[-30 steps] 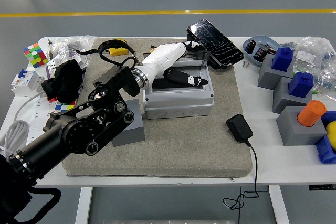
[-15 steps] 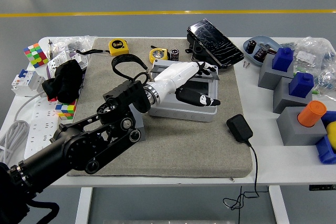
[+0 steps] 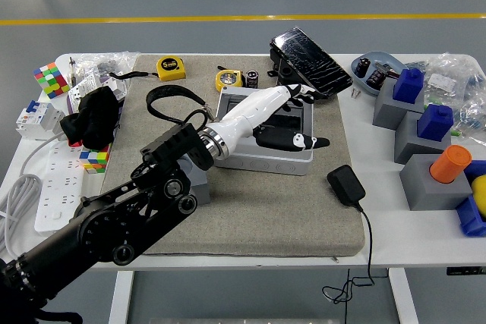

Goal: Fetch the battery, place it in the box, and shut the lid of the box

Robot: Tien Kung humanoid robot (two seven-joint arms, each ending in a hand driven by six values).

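Note:
The grey box sits mid-mat with its lid lying flat and shut. My left hand, white with black fingers, rests spread on top of the lid and holds nothing. The box's inside is hidden. A small dark battery-like cylinder stands behind the box beside a yellow tape measure. My right arm is out of view.
A cracked black slab leans behind the box. A black adapter with its cable lies to the right. A grey block sits under my forearm. Grey blocks with blue pieces and an orange cylinder stand at the right. Cubes and a power strip lie at the left.
The box was open with my left hand inside it. The lid has come down shut and my hand now lies on top of it.

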